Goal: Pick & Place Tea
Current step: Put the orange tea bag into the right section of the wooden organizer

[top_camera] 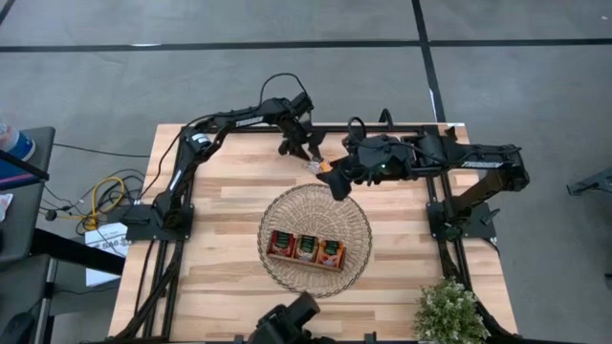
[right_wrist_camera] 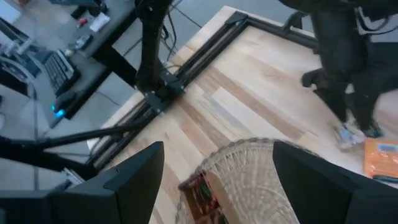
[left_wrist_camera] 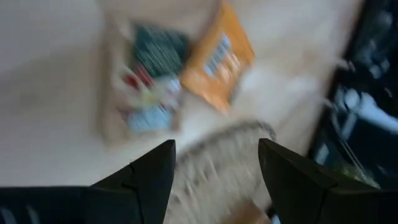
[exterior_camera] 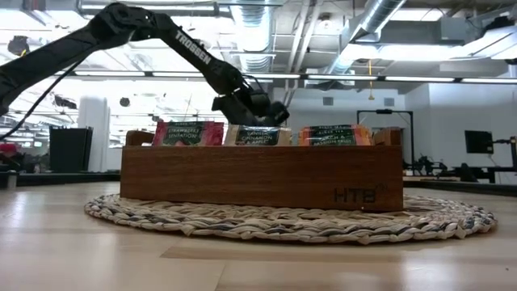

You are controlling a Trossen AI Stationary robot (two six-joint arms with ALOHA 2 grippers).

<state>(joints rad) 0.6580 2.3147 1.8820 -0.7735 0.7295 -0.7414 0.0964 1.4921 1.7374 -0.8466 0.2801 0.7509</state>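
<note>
At the worktop's (top_camera: 220, 239) far edge your left pincer (top_camera: 298, 146) is hovering open over the loose tea sachets (left_wrist_camera: 186, 68); centre on one packet before closing. Right pincer (top_camera: 337, 186) is open and moving.

The pale tabletop (top_camera: 220, 220) is smooth planked wood with a faint sheen, and on it lies a round, rough-woven wicker mat (exterior_camera: 291, 222) of light fibre. The brown box tray (exterior_camera: 262, 178) on the mat is matt, fine-grained wood, while the orange sachet (left_wrist_camera: 221, 59) looks like glossy printed paper or foil.
</note>
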